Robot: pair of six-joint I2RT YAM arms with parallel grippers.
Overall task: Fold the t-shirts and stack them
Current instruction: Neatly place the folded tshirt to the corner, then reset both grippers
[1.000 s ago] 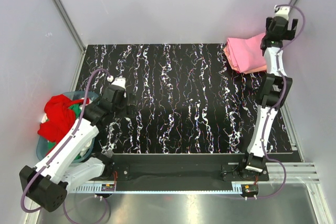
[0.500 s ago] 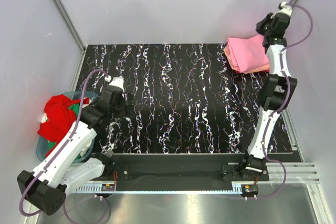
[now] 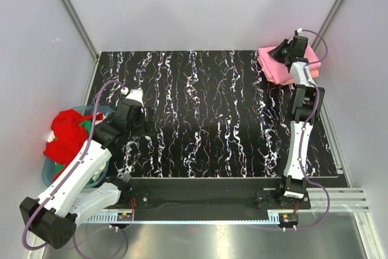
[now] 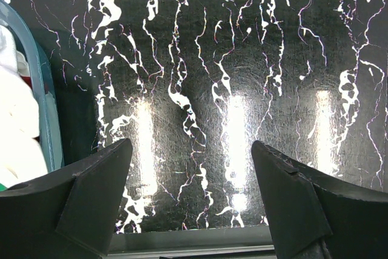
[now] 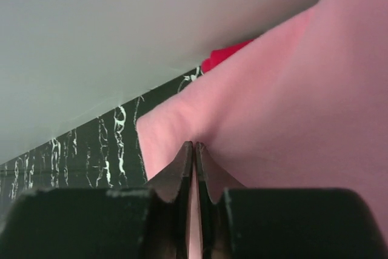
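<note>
- Top view: a folded pink shirt [image 3: 276, 65], soft and flat, lies at the far right corner of the black, white-veined surface [image 3: 206, 107]. A crumpled red shirt [image 3: 66, 131] heaps in the round blue-grey basket [image 3: 47, 177] beside the surface's left edge.
- Left wrist view: the left claw [image 4: 189, 150] hangs wide and empty over the glossy surface. Soft white cloth [image 4: 18, 125] shows inside the basket's curved rim.
- Right wrist view: the right claw [image 5: 195, 145] is pinched narrow on a puckered fold of the pink shirt.

Far right: folded shirts [image 3: 274, 68]; left: loose shirts [image 3: 66, 134], apparently in basket [image 3: 46, 175].
</note>
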